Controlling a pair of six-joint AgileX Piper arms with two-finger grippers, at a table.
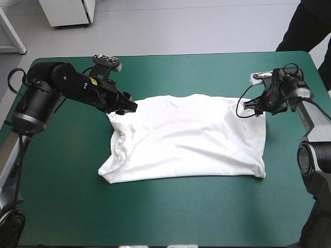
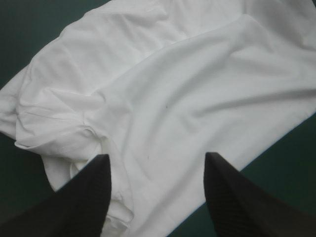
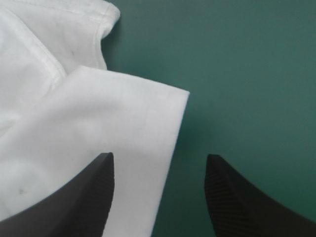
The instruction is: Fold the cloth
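The white T-shirt (image 1: 189,138) lies spread over the middle of the teal-green table, wrinkled and bunched along its left side. My left gripper (image 1: 130,107) hovers at the shirt's far left corner, open, with white cloth (image 2: 187,98) filling the space under and ahead of its fingers (image 2: 91,197). My right gripper (image 1: 252,107) is at the far right corner, open as well. There the shirt's corner (image 3: 128,118) sits under one finger (image 3: 79,197), and bare cover lies under the other. Neither gripper holds the cloth.
Bare teal-green cover (image 1: 170,217) surrounds the shirt on all sides, widest toward the left edge. A dark-clothed person (image 1: 305,26) stands beyond the table's far right corner, not over its top.
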